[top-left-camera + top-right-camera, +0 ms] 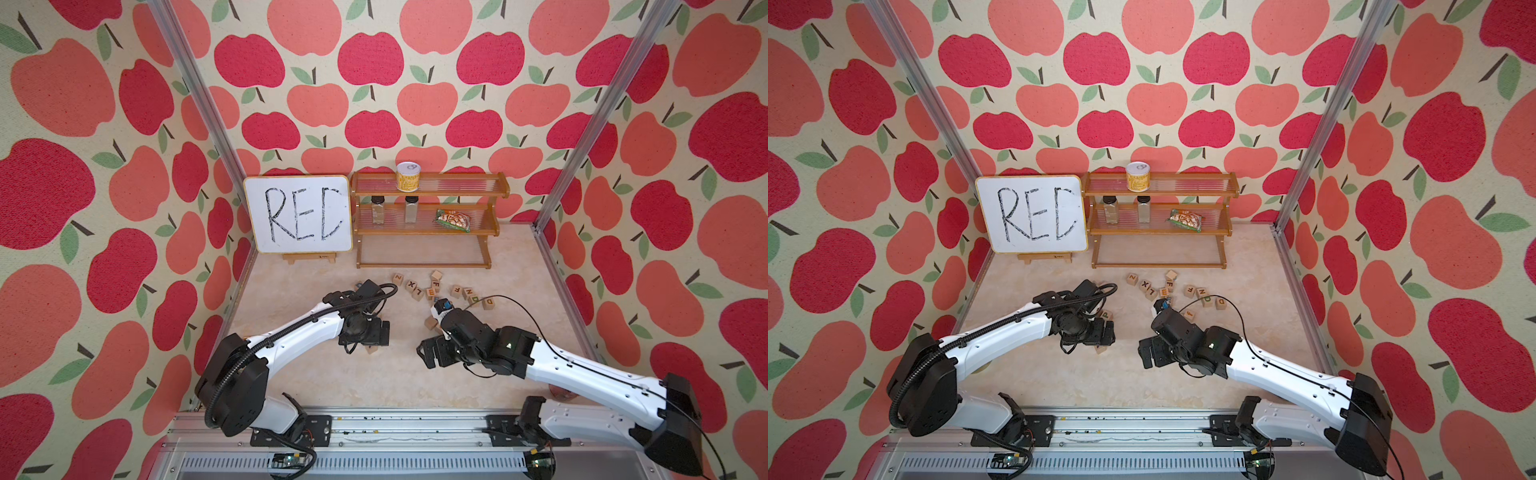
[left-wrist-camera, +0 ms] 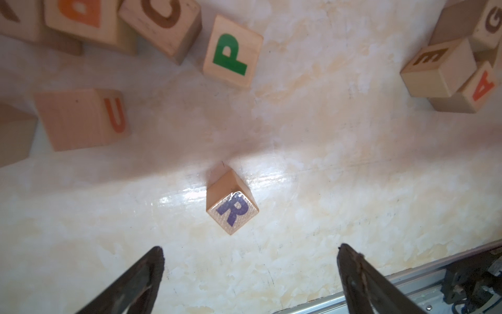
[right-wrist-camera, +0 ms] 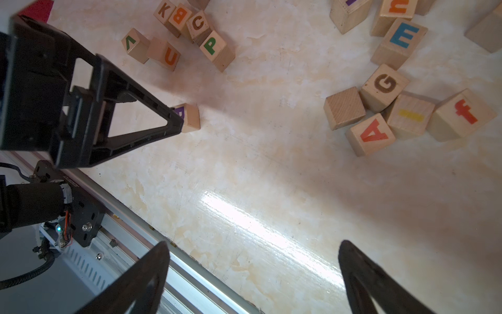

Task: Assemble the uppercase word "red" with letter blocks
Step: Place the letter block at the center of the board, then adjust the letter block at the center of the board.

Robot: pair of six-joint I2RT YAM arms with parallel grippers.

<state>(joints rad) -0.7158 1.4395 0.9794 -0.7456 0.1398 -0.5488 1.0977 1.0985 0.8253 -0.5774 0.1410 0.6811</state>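
Note:
The R block (image 2: 232, 209), a light-wood cube with a dark purple R, sits alone on the marbled table just beyond my left gripper (image 2: 250, 252). That gripper is open and the cube is not between its fingers. From above only a sliver of the R block (image 1: 372, 350) shows under the left gripper (image 1: 370, 336). The E block (image 3: 402, 38) with a teal E lies in the far pile, and the green D block (image 1: 473, 299) is to its right. My right gripper (image 3: 252, 250) is open and empty, well above the table's front part, apart from all cubes.
Other lettered cubes lie around: P (image 2: 231, 51), U (image 2: 81, 119) and C behind the R, and G (image 3: 385, 84), A and f near the E. A whiteboard (image 1: 298, 214) and a wooden rack (image 1: 428, 220) stand at the back. A metal rail (image 1: 374, 419) runs along the front edge.

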